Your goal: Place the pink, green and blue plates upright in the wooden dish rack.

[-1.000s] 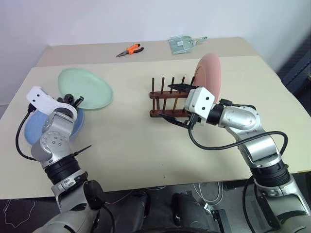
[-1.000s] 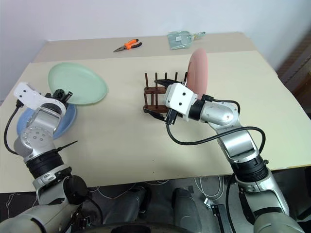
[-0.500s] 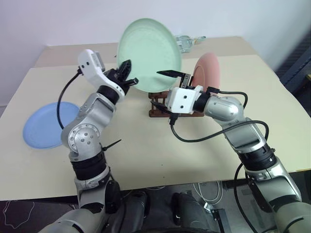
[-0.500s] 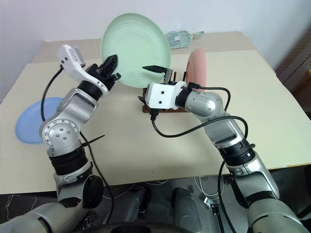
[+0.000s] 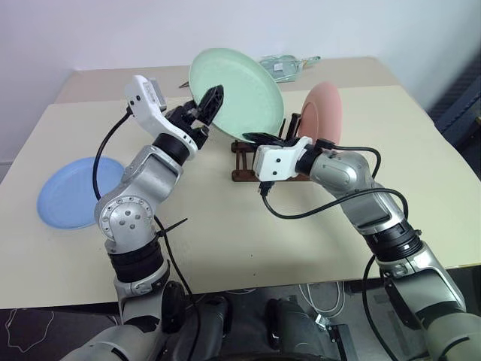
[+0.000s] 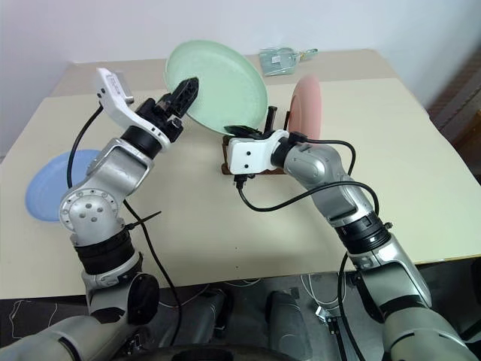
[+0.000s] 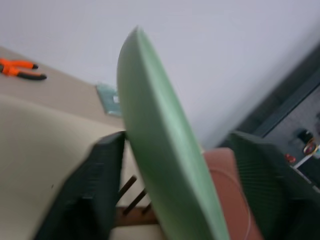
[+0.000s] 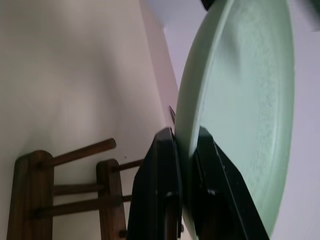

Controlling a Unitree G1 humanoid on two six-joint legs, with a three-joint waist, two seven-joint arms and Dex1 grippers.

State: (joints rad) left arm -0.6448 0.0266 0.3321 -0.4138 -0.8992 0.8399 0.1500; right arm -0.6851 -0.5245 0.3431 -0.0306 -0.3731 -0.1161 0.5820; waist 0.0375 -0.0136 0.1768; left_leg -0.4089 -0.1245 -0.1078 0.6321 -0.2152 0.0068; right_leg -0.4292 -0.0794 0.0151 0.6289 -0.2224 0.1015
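left tool [image 5: 213,101]: now released | right tool [image 5: 264,139]: now grasping green plate [image 5: 237,94] rim | handover

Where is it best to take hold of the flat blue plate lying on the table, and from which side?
Probably at its rim. The round blue plate lies flat on the beige table, so only its thin raised edge gives the jaws something to close over. Come low from the robot's near left side; the left gripper, now open beside the pale green plate, is closest.

Orange pliers [image 7: 21,69] lie on the far table [image 5: 113,79], near its back edge. Clear packet [image 6: 282,58] sits further right, same table.
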